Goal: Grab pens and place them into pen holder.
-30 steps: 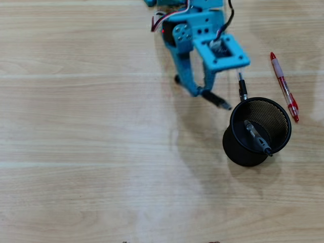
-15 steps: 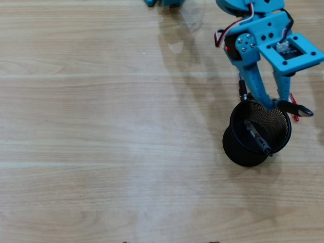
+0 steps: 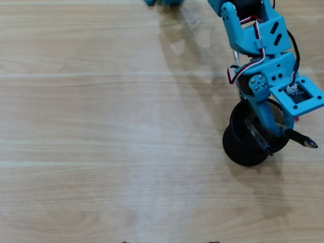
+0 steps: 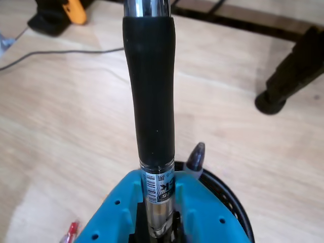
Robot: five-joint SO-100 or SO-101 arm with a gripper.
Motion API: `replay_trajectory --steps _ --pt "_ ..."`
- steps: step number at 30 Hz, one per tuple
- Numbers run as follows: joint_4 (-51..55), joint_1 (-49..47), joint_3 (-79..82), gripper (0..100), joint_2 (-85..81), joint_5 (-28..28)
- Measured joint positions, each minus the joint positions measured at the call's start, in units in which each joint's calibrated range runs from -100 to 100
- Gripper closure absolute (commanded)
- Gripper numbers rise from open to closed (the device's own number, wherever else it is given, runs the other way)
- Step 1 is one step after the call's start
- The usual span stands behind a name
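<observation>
The hand [image 4: 161,230] pinched a pen [image 4: 150,101] that ran out from it at a slant; the holder [image 3: 248,142] sat directly beneath it on the worktop [image 3: 101,126].

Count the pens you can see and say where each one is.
3. One pen sits in the gripper over the holder; a second pen's tip sticks up from the holder; a red pen lies on the table. The arm may hide more.
</observation>
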Motion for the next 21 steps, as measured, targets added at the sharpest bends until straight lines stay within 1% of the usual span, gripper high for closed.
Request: replay_trajectory --steps 3,6,8,11,18,21 --pt "0.0 0.0 2.74 96 0.08 0.0" --pt "0.0 0.0 3.45 86 0.08 0.37" --pt "0.0 0.0 3.45 80 0.08 2.03" --pt "0.0 0.0 3.45 82 0.08 4.75" --pt "0.0 0.0 2.83 82 -0.34 7.09" --pt "4.48 0.08 1.33 82 -3.22 10.22"
